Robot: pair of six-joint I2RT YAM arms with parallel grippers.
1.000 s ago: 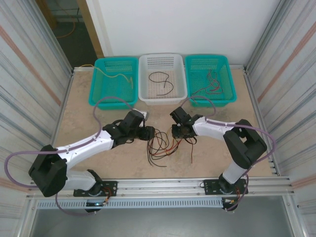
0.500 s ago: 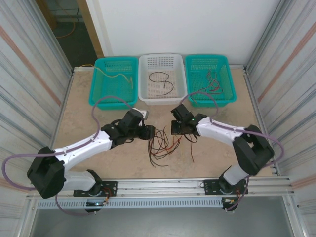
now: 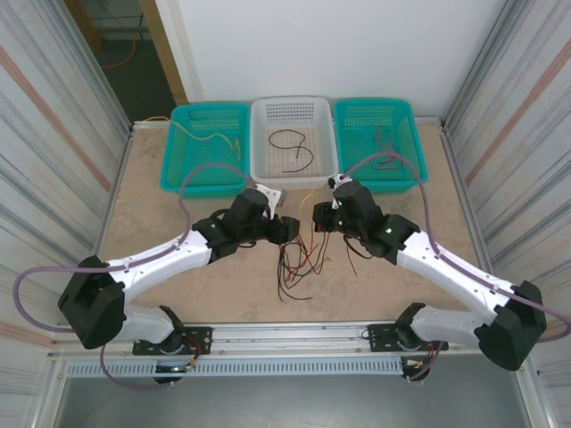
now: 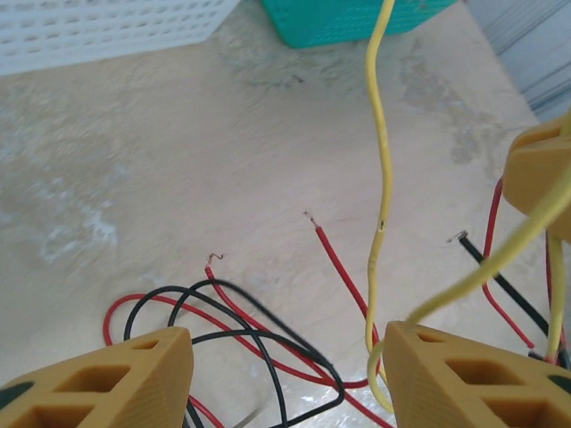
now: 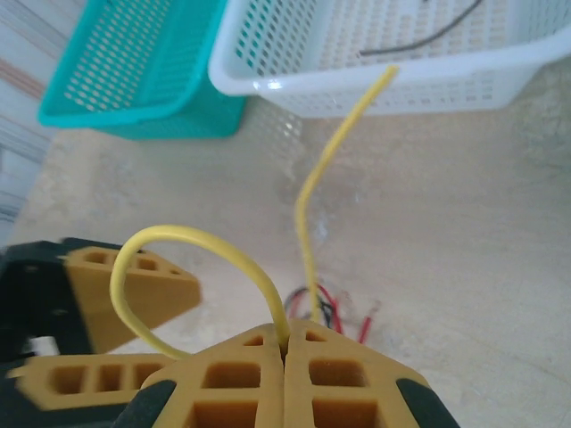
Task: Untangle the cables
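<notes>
A tangle of thin red and black cables (image 3: 297, 263) lies on the tabletop between the two arms. My right gripper (image 5: 285, 343) is shut on a yellow cable (image 5: 323, 174). One part of it loops out to the left, and the other part runs down to the pile. In the top view the right gripper (image 3: 320, 217) hangs just above the tangle. My left gripper (image 3: 290, 229) is right beside it, and its fingers (image 4: 107, 379) stand wide apart over red and black loops (image 4: 259, 330). The yellow cable (image 4: 384, 178) hangs by the left gripper's right finger.
Three baskets line the far edge of the table. The left teal basket (image 3: 183, 165) holds a tan cable. A black cable lies in the white basket (image 3: 268, 169). The right teal basket (image 3: 406, 169) contains red and dark cables. Corrugated walls close both sides.
The right arm has stretched out and lifted, pulling the yellow cable up out of the pile. The left gripper has shifted right and slightly farther from the bases, next to the right gripper.
</notes>
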